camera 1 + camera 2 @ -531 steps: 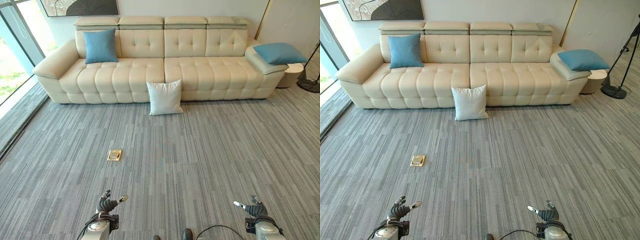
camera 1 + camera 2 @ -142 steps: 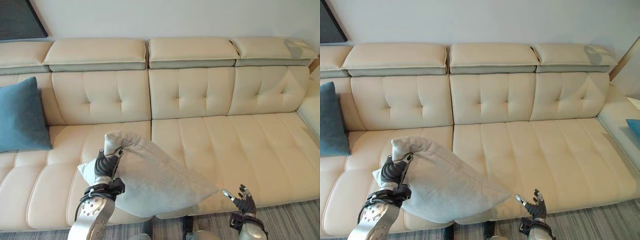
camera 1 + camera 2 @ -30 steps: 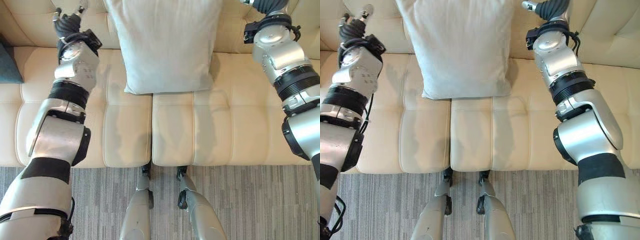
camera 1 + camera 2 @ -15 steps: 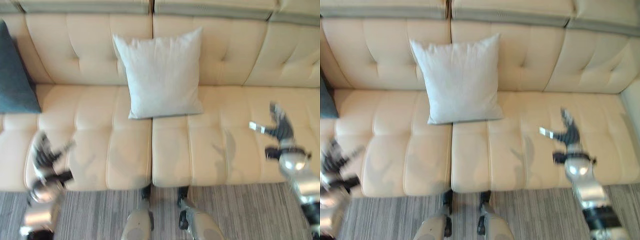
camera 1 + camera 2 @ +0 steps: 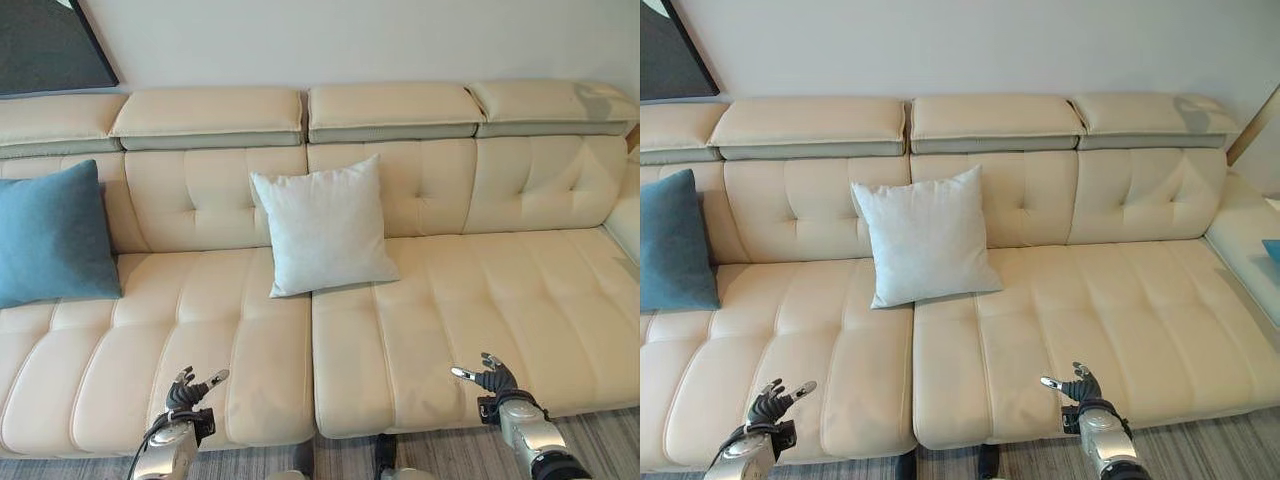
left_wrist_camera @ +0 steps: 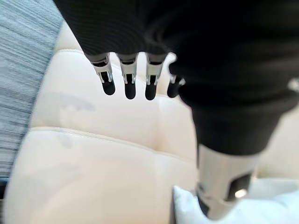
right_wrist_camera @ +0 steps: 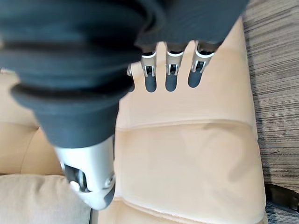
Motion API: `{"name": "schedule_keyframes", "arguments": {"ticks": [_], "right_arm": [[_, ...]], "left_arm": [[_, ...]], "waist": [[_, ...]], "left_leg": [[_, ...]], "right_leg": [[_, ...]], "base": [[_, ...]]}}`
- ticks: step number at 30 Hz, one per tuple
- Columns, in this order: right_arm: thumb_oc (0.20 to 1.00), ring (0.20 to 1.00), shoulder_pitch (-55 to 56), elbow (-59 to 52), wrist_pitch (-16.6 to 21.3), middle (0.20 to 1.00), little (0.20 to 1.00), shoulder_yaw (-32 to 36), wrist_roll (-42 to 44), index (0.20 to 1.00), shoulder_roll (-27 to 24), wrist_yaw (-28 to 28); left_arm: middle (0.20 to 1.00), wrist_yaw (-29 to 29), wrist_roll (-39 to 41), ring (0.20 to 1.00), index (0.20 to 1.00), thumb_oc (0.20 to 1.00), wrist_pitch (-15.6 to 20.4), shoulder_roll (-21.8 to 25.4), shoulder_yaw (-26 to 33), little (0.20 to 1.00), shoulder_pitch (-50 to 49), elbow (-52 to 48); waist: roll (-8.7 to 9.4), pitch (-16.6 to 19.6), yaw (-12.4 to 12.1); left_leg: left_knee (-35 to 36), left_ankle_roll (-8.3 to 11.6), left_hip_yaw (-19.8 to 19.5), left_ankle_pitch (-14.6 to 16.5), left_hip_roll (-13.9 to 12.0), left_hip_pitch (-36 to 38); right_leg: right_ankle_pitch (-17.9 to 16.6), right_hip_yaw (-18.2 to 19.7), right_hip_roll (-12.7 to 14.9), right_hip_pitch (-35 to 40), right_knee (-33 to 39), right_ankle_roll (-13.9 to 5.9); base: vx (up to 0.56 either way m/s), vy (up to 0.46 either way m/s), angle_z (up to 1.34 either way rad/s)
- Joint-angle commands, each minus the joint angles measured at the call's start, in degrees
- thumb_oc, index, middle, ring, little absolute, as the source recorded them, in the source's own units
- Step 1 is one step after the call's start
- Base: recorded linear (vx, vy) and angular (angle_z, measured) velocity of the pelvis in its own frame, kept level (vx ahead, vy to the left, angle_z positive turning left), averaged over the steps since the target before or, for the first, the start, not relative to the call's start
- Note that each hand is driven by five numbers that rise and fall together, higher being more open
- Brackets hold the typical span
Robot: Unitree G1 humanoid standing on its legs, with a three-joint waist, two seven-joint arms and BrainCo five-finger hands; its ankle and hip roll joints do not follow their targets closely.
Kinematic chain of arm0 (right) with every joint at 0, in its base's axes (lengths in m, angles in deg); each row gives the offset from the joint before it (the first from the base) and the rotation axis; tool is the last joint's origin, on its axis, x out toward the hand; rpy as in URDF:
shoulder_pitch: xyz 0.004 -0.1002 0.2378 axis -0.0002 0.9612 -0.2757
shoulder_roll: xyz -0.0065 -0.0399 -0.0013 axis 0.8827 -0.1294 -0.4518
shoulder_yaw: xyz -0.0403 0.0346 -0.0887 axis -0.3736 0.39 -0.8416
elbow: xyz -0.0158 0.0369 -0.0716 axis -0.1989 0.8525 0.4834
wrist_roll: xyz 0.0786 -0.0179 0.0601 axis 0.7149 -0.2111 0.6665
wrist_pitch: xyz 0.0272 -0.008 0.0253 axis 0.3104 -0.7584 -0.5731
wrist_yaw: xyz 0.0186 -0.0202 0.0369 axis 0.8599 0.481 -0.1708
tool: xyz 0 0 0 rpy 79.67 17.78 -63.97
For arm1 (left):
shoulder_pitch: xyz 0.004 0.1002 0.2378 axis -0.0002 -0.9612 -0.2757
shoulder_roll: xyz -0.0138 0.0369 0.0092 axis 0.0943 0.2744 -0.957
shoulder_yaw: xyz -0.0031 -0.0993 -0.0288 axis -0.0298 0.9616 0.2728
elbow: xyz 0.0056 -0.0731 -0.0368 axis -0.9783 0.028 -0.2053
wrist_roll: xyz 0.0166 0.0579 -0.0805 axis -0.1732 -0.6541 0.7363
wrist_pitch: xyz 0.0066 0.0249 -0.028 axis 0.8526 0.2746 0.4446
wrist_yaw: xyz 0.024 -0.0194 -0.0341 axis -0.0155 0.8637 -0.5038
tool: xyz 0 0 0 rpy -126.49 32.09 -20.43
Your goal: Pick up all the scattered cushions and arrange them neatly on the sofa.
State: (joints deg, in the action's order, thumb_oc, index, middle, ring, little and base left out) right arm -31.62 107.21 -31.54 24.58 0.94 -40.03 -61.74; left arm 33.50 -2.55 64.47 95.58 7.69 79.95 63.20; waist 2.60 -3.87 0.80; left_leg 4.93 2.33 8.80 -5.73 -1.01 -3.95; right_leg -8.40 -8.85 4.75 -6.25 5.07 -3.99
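Left eye view shows us the white cushion (image 5: 322,228) propped upright against the backrest at the middle of the cream sofa (image 5: 470,300), with a blue cushion (image 5: 52,235) leaning at the far left. Our left hand (image 5: 187,391) and right hand (image 5: 491,379) hover low over the seat's near edge, fingers apart and relaxed, holding nothing.

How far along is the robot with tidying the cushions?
Done: the pale grey cushion leans upright against the sofa backrest, and a blue cushion stands at the far left. Both the left hand and right hand are open and empty. Another blue edge at right may still need placing.
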Motion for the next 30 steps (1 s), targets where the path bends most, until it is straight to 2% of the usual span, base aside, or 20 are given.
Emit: {"name": "schedule_keyframes", "arguments": {"ticks": [1,2,3,4,6,8,10,11,12,13,14,18,21,23,24,26,27,30], "right_arm": [[1.0,1.0,-4.3,-0.3,1.9,1.0,1.0,2.1,-1.4,1.0,-0.8,0.6],[1.0,1.0,-3.5,-0.4,2.2,1.0,1.0,2.0,-1.4,1.0,-0.3,0.5],[1.0,1.0,-3.4,-0.4,2.2,1.0,1.0,2.0,-1.4,1.0,-0.3,0.5],[1.0,1.0,-2.8,-0.1,2.5,1.0,1.0,2.0,-1.0,1.0,0.1,0.3],[1.0,1.0,-1.9,0.7,2.5,1.0,1.0,2.2,-0.7,1.0,0.2,0.0],[1.0,1.0,-1.3,0.4,2.5,1.0,1.0,2.4,-0.5,1.0,0.3,-0.3],[1.0,1.0,-0.9,-0.6,2.2,1.0,1.0,2.5,-0.7,1.0,0.1,-0.6],[1.0,1.0,-1.0,-1.0,2.1,1.0,1.0,2.3,-0.9,1.0,0.0,-0.6],[1.0,1.0,-1.4,-1.6,1.9,1.0,1.0,1.8,-1.3,1.0,-0.2,-0.8],[1.0,1.0,-1.7,-2.2,1.9,1.0,1.0,1.4,-1.4,1.0,-0.5,-0.8],[1.0,1.0,-1.7,-2.2,1.9,1.0,1.0,1.3,-1.4,1.0,-0.5,-0.8],[1.0,1.0,-1.4,-5.0,2.1,1.0,1.0,0.5,-1.1,1.0,-1.6,-0.8],[1.0,1.0,-0.7,-6.0,2.3,1.0,1.0,0.5,-1.0,1.0,-2.0,-0.6],[1.0,1.0,-0.5,-6.6,2.1,1.0,1.0,0.4,-1.2,1.0,-2.2,-0.6],[1.0,1.0,-0.2,-7.1,2.0,1.0,1.0,0.1,-1.5,1.0,-2.1,-0.9],[1.0,1.0,0.3,-7.8,1.8,1.0,1.0,-0.2,-1.7,1.0,-2.0,-1.4],[1.0,1.0,0.5,-7.8,1.8,1.0,1.0,-0.8,-2.0,1.0,-1.7,-1.7],[1.0,1.0,1.1,-7.6,1.6,1.0,1.0,-1.2,-2.3,1.0,-1.4,-2.0]], "left_arm": [[1.0,0.3,-2.7,1.0,1.0,1.0,1.6,1.3,0.2,1.0,3.7,1.1],[1.0,0.4,-2.6,1.0,1.0,1.0,1.6,1.0,0.1,1.0,3.1,0.4],[1.0,0.4,-2.6,1.0,1.0,1.0,1.6,1.0,0.1,1.0,3.1,0.4],[1.0,0.1,-2.4,1.0,1.0,1.0,1.5,0.7,0.1,1.0,2.8,0.2],[1.0,-0.3,-1.8,1.0,1.0,1.0,1.3,0.4,0.1,1.0,2.1,0.4],[1.0,-0.7,-1.4,1.0,1.0,1.0,1.0,0.3,0.2,1.0,1.3,0.5],[1.0,-0.7,-0.7,1.0,1.0,1.0,0.8,0.2,0.7,1.0,0.4,0.3],[1.0,-0.5,-0.5,1.0,1.0,1.0,0.8,0.0,1.0,1.0,0.3,0.8],[1.0,-0.2,0.3,1.0,1.0,1.0,1.0,0.0,1.8,1.0,-0.1,0.0],[1.0,-0.1,0.7,1.0,1.0,1.0,1.0,-0.1,2.0,1.0,-0.3,-0.4],[1.0,-0.1,0.7,1.0,1.0,1.0,1.0,-0.1,2.0,1.0,-0.3,-0.4],[1.0,0.2,1.0,1.0,1.0,1.0,0.7,-0.2,1.8,1.0,-0.4,-2.4],[1.0,-0.2,0.2,1.0,1.0,1.0,0.4,-0.4,0.9,1.0,0.4,-2.4],[1.0,-0.6,-0.6,1.0,1.0,1.0,0.4,-0.5,0.3,1.0,0.6,-3.0],[1.0,-0.9,-1.4,1.0,1.0,1.0,0.4,-0.6,0.1,1.0,0.3,-3.5],[1.0,-1.4,-2.0,1.0,1.0,1.0,0.4,-0.8,0.1,1.0,-0.5,-4.2],[1.0,-1.5,-1.7,1.0,1.0,1.0,0.4,-1.1,0.3,1.0,-1.4,-5.3],[1.0,-1.5,-1.3,1.0,1.0,1.0,0.2,-1.4,0.5,1.0,-2.4,-6.1]], "waist": [[-1.02,-2.6,0.3],[-1.76,-3.3,0.3],[-1.76,-3.2,0.3],[-2.03,-3.1,0.3],[-1.91,-2.5,0.3],[-1.52,-1.9,0.1],[-1.01,-1.5,-0.3],[-0.67,-1.4,-0.7],[-0.21,-1.7,-1.5],[-0.15,-2.0,-1.7],[-0.24,-1.9,-1.7],[-0.75,-4.2,-1.3],[-0.87,-6.0,-0.7],[-0.51,-6.6,-0.8],[-0.1,-6.4,-0.8],[0.76,-6.2,-1.0],[0.81,-5.7,-1.3],[0.19,-4.8,-1.1]], "left_leg": [[0.1,-1.91,1.3,6.6,1.2,2.0],[0.1,-2.27,2.1,6.2,0.3,2.0],[0.1,-2.27,2.1,6.2,0.3,1.9],[0.1,-2.46,2.2,6.1,0.0,1.8],[0.1,-2.54,2.1,6.3,0.2,1.8],[0.1,-2.55,2.2,6.3,0.3,1.8],[0.1,-2.4,2.5,5.7,0.5,1.1],[0.1,-2.2,3.0,5.3,0.3,0.3],[0.1,-1.43,3.5,3.3,-0.4,-0.8],[0.1,-0.74,3.6,1.9,-1.0,-1.5],[0.1,-0.7,3.6,1.8,-1.1,-1.7],[0.1,2.86,1.3,-3.8,-3.5,-5.1],[0.1,3.09,1.9,-3.2,-3.7,-5.7],[0.1,2.11,1.8,-3.6,-2.7,-3.3],[-1.6,1.22,1.2,-1.9,-1.8,-2.1],[-10.4,-0.36,-0.8,4.6,0.2,-2.2],[-14.2,-1.3,-3.0,8.6,1.8,-1.6],[-11.3,-1.89,-4.0,9.7,2.1,1.7]], "right_leg": [[4.2,-1.2,1.5,4.2,-0.1,-5.09],[8.3,-0.8,1.4,4.5,-6.7,-3.99],[8.3,-0.8,1.3,4.3,-6.8,-3.96],[10.9,-0.6,1.2,4.8,-10.7,-3.38],[13.0,0.4,1.0,6.6,-13.3,-3.17],[13.7,1.4,0.7,8.5,-15.8,-3.38],[13.1,2.2,0.3,10.3,-15.5,-3.48],[14.7,1.2,0.2,12.8,-11.8,-3.03],[16.4,0.0,-0.4,14.0,-7.4,-2.26],[16.7,0.4,-1.3,14.5,-4.8,-1.4],[16.5,0.4,-1.4,14.5,-4.7,-1.33],[17.1,0.2,-5.2,13.5,-2.8,1.44],[16.3,-2.1,-5.3,12.7,-2.9,1.65],[15.4,-2.8,-4.8,12.4,-2.8,1.78],[14.9,-2.7,-4.3,12.3,-2.5,1.71],[14.3,-2.0,-3.3,11.8,-2.3,1.71],[14.0,-0.7,-3.2,11.4,-2.0,1.7],[14.0,0.3,-3.7,11.1,-2.1,1.55]], "base": [[-0.27,0.042,-0.39],[-0.19,0.028,-0.36],[-0.19,0.025,-0.39],[-0.08,-0.004,-0.28],[-0.09,-0.039,-0.21],[-0.12,-0.111,-0.04],[-0.17,-0.159,-0.06],[-0.31,-0.276,-0.14],[-0.36,-0.336,-0.19],[-0.31,-0.274,-0.31],[-0.25,-0.235,-0.32],[-0.35,-0.294,-0.03],[-0.35,-0.24,0.14],[-0.23,-0.135,0.36],[-0.16,-0.093,0.21],[-0.16,-0.063,-0.02],[-0.11,-0.019,-0.24],[-0.02,0.052,-0.39]]}}
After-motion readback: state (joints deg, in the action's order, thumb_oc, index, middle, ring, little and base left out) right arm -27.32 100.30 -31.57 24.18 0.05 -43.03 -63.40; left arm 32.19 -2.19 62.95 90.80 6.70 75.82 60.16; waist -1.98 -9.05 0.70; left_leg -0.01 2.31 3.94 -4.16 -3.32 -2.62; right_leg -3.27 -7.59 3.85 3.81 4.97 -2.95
